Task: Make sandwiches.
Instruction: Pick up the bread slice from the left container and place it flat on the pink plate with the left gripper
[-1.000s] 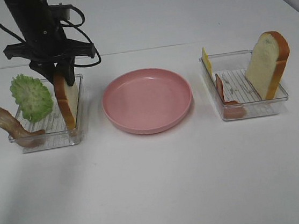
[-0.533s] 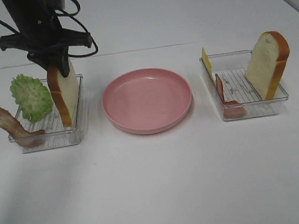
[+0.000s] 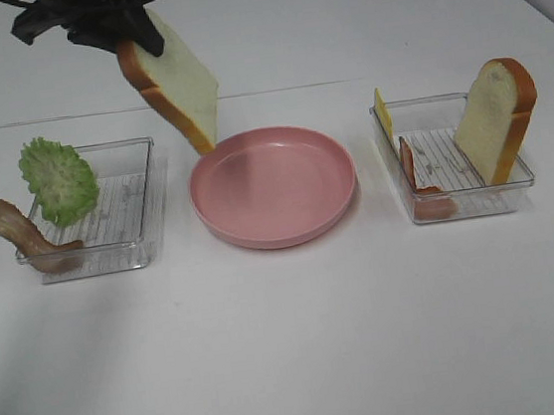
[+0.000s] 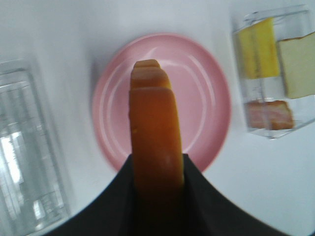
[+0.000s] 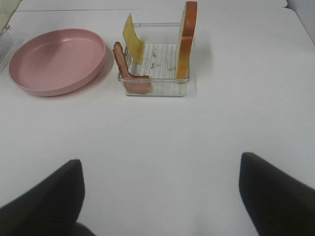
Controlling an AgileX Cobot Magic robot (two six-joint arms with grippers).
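My left gripper [image 3: 108, 24] is shut on a bread slice [image 3: 178, 84], white with an orange-brown crust. It holds the slice tilted in the air over the far left rim of the round pink plate [image 3: 273, 186]. In the left wrist view the slice's crust [image 4: 153, 128] fills the middle, above the plate [image 4: 206, 98]. Lettuce [image 3: 59, 179] and a bacon strip [image 3: 22, 235] stay in the left clear tray [image 3: 146, 197]. The right tray [image 3: 457, 209] holds a second bread slice [image 3: 495, 120], a yellow cheese square [image 3: 382, 113] and bacon [image 3: 420, 186]. My right gripper [image 5: 160, 196] is open and empty, above the table short of that tray [image 5: 155, 91].
The plate holds nothing. White tabletop runs in front of the plate and both trays. The right wrist view shows the plate [image 5: 54, 59], the cheese [image 5: 133, 43], the bacon [image 5: 123, 64] and the upright bread [image 5: 187, 39].
My left gripper has lifted the bread slice out of the left tray and carried it up and to the right, over the plate's edge. The slice now tilts.
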